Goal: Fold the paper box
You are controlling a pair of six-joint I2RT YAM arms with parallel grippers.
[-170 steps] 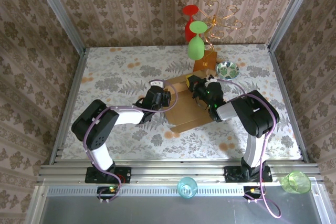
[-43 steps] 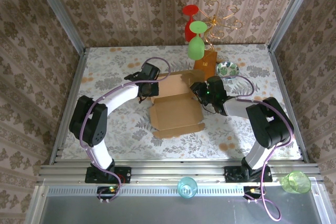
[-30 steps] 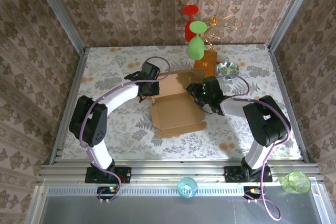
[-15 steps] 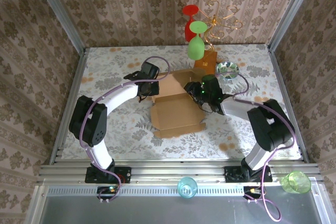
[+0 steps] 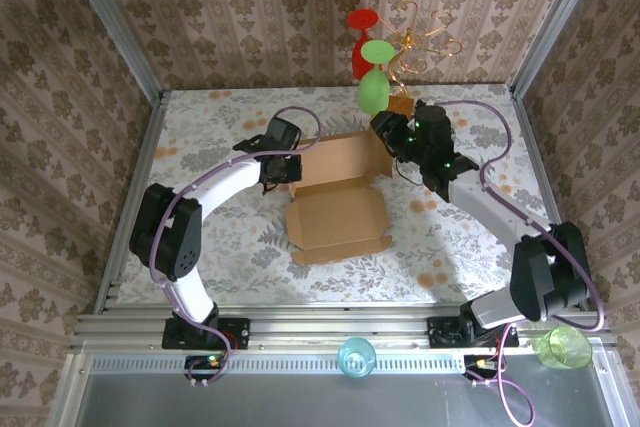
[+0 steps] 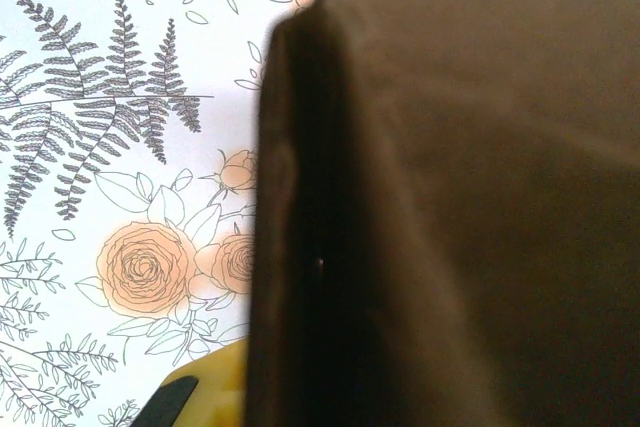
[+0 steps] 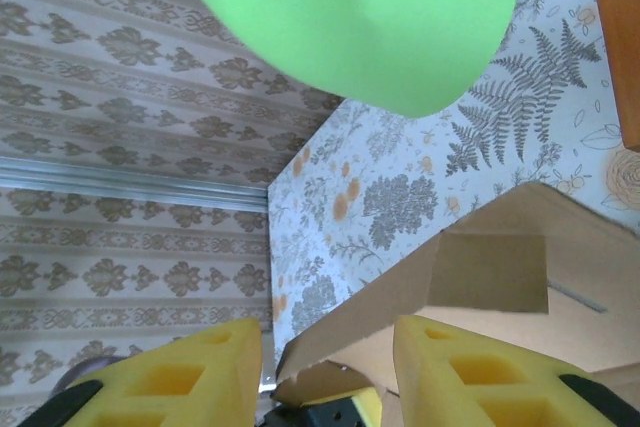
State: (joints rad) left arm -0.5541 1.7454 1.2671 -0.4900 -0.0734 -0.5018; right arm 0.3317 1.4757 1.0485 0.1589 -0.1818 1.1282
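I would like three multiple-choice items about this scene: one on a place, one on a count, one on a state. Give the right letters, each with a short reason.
1. Where is the left gripper?
A. at the far left corner of the box
B. by the right wall
C. at the near rail

2. How many cups stand on the near ledge?
A. one
B. two
C. four

3. How is the far panel of the box?
A. flat on the table
B. raised
C. folded down over the base

Answers:
1 A: in the top view it meets the box at that corner.
2 B: a blue cup and a green cup stand there.
3 B: it stands up from the base in both the top view and the right wrist view.
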